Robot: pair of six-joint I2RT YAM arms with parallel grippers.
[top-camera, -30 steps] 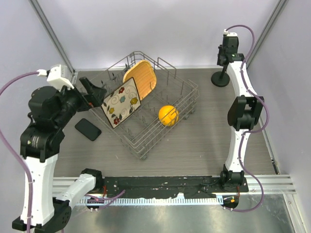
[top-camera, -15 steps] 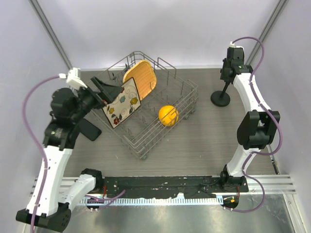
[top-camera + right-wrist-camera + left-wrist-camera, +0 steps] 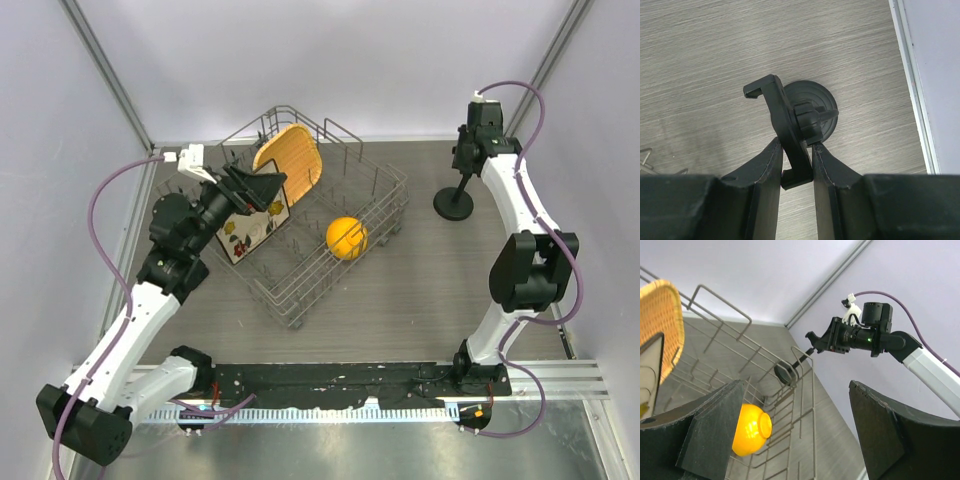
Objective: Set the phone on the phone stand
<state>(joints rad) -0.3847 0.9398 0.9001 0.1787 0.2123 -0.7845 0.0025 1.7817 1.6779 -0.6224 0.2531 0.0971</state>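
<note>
phone stand (image 3: 782, 115) half-hidden in right pincer (image 3: 796, 146)

Bright, even, diffuse light from above in all views. Only faint, soft shadows on the table (image 3: 420, 290). Strong glare off the steel ledge (image 3: 400, 445) at the near edge. Sharp focus throughout.

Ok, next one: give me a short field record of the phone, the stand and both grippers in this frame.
phone: on the table, mostly hidden behind the left arm
phone stand: right of the dish rack, gripped at its holder head
right gripper: fingers shut on the stand's head
left gripper: open, empty, over the rack by the floral plate
task state: phone not on the stand
</note>
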